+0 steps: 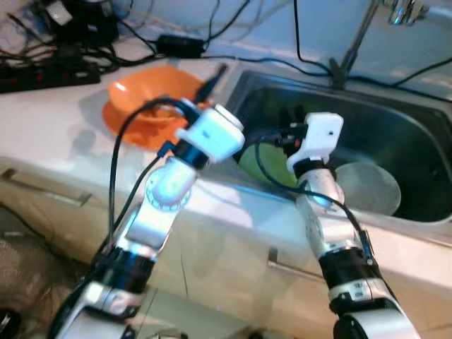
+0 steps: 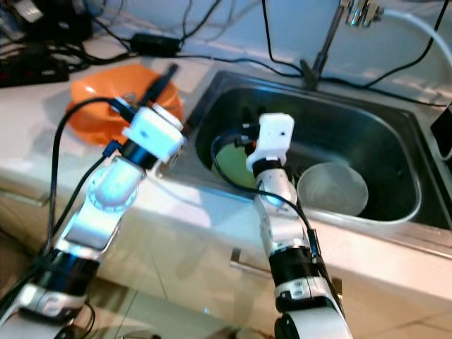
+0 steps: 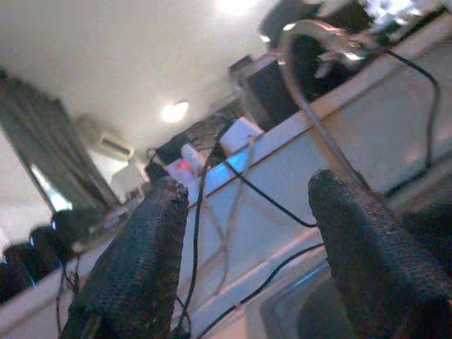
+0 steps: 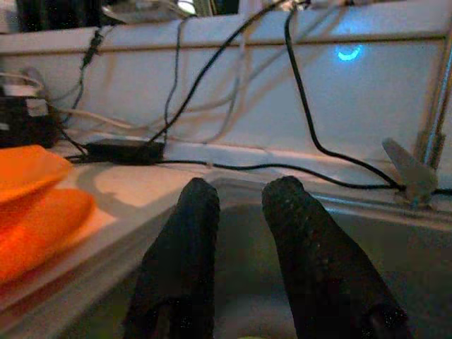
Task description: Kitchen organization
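1. Sink [image 2: 395, 152]: steel basin set in a pale counter [image 1: 49, 120]; green plate [image 2: 229, 161] and grey bowl [image 2: 332, 187] inside.
2. Orange bowl [image 1: 145, 88]: on the counter beside the sink.
3. Left gripper [image 3: 244, 261]: fingers spread, empty, by the sink rim.
4. Right gripper [image 4: 244, 212]: fingers nearly together, empty, over the sink.

Home kitchen: steel sink [image 1: 417, 152] set in pale countertop [image 1: 49, 123], faucet [image 2: 357, 10] above, cabinet drawers [image 1: 42, 191] below, orange dishes [image 1: 145, 95].
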### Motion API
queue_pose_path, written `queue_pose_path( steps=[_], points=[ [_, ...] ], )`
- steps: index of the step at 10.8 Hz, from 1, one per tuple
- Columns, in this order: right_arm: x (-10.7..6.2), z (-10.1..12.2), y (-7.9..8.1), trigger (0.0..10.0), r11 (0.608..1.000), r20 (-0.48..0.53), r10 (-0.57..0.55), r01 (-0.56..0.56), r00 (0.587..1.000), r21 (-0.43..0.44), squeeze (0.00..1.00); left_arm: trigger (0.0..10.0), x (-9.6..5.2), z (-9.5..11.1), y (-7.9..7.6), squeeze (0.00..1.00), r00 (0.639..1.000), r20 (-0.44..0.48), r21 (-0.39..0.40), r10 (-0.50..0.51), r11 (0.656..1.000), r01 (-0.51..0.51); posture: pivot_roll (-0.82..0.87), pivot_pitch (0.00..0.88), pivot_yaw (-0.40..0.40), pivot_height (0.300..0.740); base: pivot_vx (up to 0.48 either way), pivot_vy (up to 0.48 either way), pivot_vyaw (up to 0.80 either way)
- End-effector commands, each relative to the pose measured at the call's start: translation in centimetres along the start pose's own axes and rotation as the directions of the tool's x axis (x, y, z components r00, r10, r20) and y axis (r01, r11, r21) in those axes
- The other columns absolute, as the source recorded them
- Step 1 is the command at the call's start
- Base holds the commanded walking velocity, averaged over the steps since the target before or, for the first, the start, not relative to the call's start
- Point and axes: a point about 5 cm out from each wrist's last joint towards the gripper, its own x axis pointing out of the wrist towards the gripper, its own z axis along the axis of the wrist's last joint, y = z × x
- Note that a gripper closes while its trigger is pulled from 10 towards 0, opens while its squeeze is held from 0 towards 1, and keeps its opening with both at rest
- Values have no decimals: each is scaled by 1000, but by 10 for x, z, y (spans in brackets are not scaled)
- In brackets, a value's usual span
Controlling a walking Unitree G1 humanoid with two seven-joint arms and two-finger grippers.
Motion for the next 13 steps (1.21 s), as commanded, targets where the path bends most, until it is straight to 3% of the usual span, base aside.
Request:
queue_pose_path(
  steps=[1, 3, 6, 10, 13],
  points=[
    [1, 1, -3, 10000, 1000, 6, -14, 14, 1000, 6, 0, 10000, -4, -3, -6, 0, 998, -35, 69, -56, 996, 58, 63, 84, -61, 740, 0, 0, 0],
    [1, 0, -4, 10000, 1000, 5, -18, 18, 1000, 11, 0, 10000, -18, -14, -4, 0, 991, -108, 174, -79, 980, 97, 67, 85, -66, 740, 0, 0, 0],
    [2, -1, -3, 10000, 1000, -1, -12, 12, 1000, 14, 0, 10000, -33, -31, -4, 0, 969, -227, 260, -98, 953, 158, 71, 87, -71, 740, 0, 0, 0],
    [2, 0, -3, 10000, 1000, 2, -12, 12, 1000, 13, 0, 10000, -34, -44, -2, 0, 946, -317, 299, -70, 939, 170, 67, 83, -72, 740, 0, 0, 0],
    [2, -2, -1, 10000, 1000, -2, -7, 7, 1000, 16, 0, 10000, -25, -53, -3, 0, 934, -355, 320, -38, 934, 160, 72, 84, -72, 740, 0, 0, 0]
  ],
)
